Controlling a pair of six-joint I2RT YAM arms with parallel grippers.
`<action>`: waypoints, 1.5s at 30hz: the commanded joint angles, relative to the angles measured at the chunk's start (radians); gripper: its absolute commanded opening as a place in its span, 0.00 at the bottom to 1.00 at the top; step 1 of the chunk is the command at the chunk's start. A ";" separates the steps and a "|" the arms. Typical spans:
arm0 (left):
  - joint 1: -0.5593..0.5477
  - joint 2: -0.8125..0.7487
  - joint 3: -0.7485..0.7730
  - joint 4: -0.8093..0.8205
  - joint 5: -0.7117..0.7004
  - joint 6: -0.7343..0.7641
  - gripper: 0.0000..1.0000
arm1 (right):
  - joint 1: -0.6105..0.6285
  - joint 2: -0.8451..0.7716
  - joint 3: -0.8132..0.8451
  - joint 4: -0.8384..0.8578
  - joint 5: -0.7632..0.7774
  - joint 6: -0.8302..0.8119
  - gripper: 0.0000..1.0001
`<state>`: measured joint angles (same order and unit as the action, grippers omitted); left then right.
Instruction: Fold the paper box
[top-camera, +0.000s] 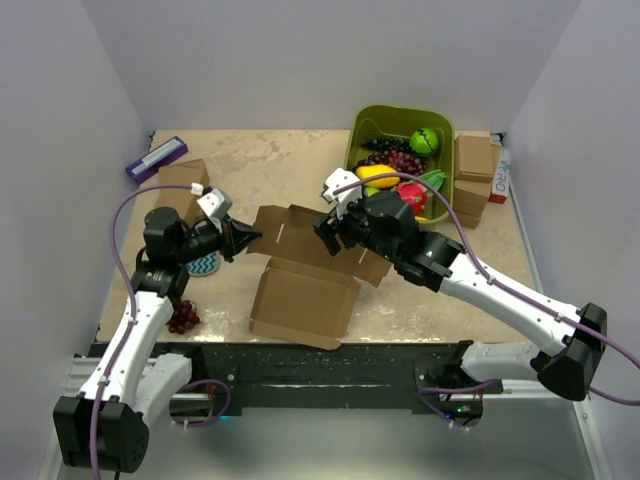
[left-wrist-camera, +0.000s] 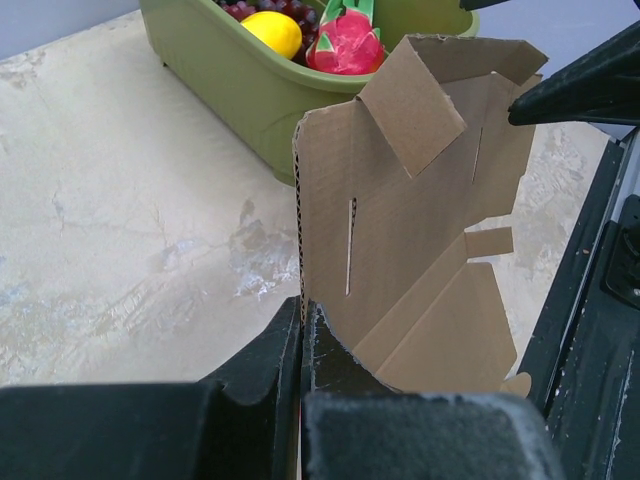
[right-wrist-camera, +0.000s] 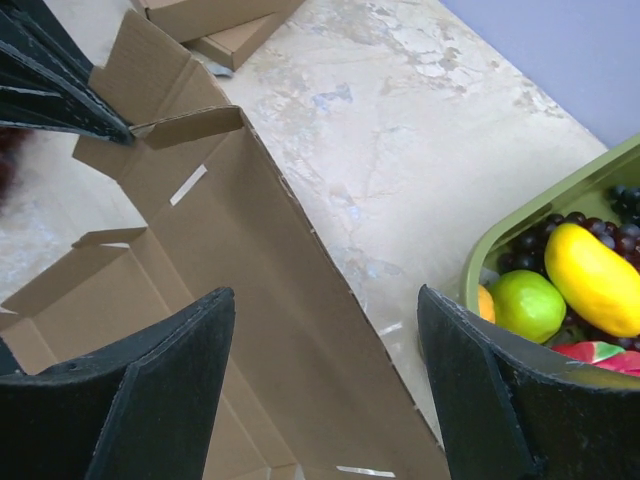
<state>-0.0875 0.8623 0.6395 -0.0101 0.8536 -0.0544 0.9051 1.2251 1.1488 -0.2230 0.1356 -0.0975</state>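
Note:
The paper box (top-camera: 300, 285) lies half-formed in the middle of the table, brown and unmarked, with its back wall raised and its flaps loose. My left gripper (top-camera: 250, 237) is shut on the left edge of that wall. In the left wrist view the corrugated edge of the paper box (left-wrist-camera: 400, 250) runs straight into the pinched left gripper (left-wrist-camera: 302, 325). My right gripper (top-camera: 328, 232) hovers over the right part of the back wall. In the right wrist view the right gripper (right-wrist-camera: 325, 300) is open and straddles the wall's top edge of the paper box (right-wrist-camera: 250, 250) without touching it.
A green bin (top-camera: 352, 140) of toy fruit stands just behind the right gripper. Small brown boxes (top-camera: 475, 165) sit at the back right and another box (top-camera: 180, 180) at the back left beside a purple item (top-camera: 155, 158). Dark grapes (top-camera: 183, 317) lie near the left arm.

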 joint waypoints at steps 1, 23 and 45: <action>-0.006 0.006 0.017 0.030 0.028 0.016 0.00 | 0.002 0.004 -0.027 0.082 0.032 -0.064 0.75; -0.006 0.030 -0.006 0.108 -0.008 -0.076 0.00 | 0.009 0.097 -0.124 0.145 -0.047 -0.007 0.34; -0.119 -0.046 -0.014 -0.022 -0.330 0.077 0.00 | 0.005 -0.093 -0.294 0.402 -0.059 1.126 0.88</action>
<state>-0.1764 0.8459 0.6243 -0.0315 0.5884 -0.0315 0.9092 1.1297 0.9470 -0.0269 0.1631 0.6758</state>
